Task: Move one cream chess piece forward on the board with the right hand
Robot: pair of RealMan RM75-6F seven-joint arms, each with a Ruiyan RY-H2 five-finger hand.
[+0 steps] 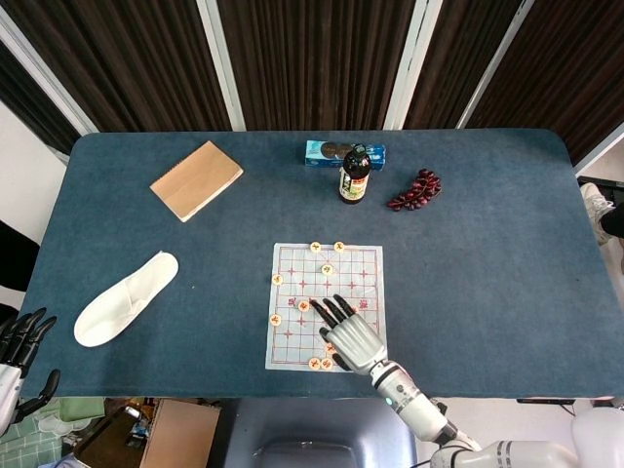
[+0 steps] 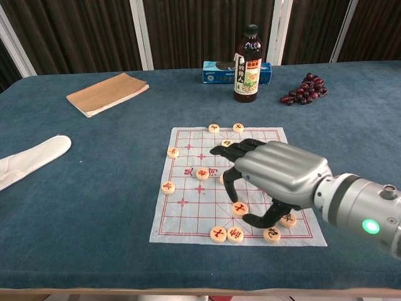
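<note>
Carefully is the word for this step: the right hand (image 2: 276,179) hovers palm-down over the middle of the board (image 2: 188,213), fingers spread and curved with a cream piece pinched between the thumb and a finger. The cream piece (image 2: 239,209) is held just above the board, and this looks like the piece being advanced. To do it well, I would keep the disc lightly pinched and carry it straight along its file toward the far edge of the board, stopping on a line crossing, with the other fingers lifted so they do not sweep neighbouring pieces or ruck the thin sheet. The piece is a small flat cream disc with a red character on its face; such a low, smooth thing is best held by its rim. The left hand (image 1: 21,336) hangs off the near left corner of the table (image 1: 507,214), fingers apart and empty.
</note>
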